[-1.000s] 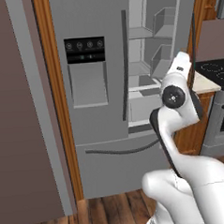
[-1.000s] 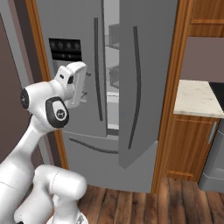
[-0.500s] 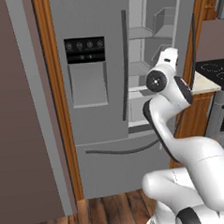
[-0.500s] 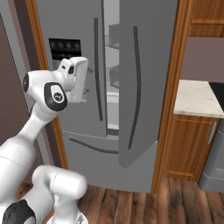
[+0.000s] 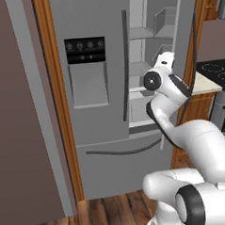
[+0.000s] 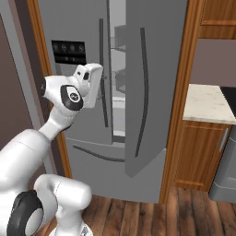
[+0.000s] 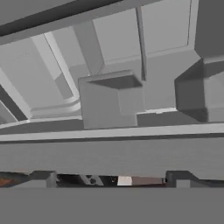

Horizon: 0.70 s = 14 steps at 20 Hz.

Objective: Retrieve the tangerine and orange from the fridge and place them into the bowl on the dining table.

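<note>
**Reaching blind into the fridge**

The fridge (image 5: 105,110) stands with its right door (image 6: 152,83) swung open, grey shelves (image 5: 142,34) and door bins (image 7: 111,98) bare of any visible fruit. The arm could clip the door edge or a shelf lip while reaching in. The pincer (image 7: 111,179), spread wide and empty, points at the bins; tangerine and orange lie hidden.

fridge (image 5: 106,133) top: cut off by upper edge in both base views
fridge interior: mostly hidden behind the open door (image 6: 150,92) in right base view
gripper (image 7: 113,177) fingertips: only tops visible, at bottom of hand view
stove (image 5: 216,79): cut off at right edge of left base view
</note>
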Tool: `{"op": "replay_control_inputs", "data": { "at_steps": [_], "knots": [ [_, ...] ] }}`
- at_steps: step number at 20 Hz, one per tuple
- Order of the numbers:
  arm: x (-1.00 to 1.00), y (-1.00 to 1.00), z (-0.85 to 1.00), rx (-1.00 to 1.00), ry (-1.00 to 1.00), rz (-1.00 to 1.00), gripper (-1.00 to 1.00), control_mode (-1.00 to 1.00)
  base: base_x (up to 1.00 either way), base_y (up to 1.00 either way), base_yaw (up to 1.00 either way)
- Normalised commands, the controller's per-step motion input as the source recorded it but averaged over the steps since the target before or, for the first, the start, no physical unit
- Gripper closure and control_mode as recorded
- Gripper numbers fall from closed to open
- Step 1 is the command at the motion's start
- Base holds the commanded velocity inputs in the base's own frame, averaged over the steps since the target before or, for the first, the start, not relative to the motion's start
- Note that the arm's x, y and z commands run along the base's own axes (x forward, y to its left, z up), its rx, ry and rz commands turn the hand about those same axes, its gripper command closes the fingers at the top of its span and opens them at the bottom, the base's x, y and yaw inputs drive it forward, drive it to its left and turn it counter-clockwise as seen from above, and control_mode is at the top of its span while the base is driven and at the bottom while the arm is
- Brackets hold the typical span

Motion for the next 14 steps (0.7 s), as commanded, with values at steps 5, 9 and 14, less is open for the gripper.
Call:
{"op": "replay_control_inputs", "data": {
  "at_steps": [5, 9, 14],
  "knots": [
    [0.60, -0.20, -0.24, 0.00, 0.00, -0.01, -1.00, -1.00, 0.00, 0.00, 0.00],
    [0.61, -0.25, -0.13, 0.00, 0.00, -0.01, -1.00, -1.00, 0.00, 0.00, 0.00],
    [0.47, -0.36, -0.04, 0.00, 0.00, -0.03, -1.00, -1.00, 0.00, 0.00, 0.00]
  ]
}}
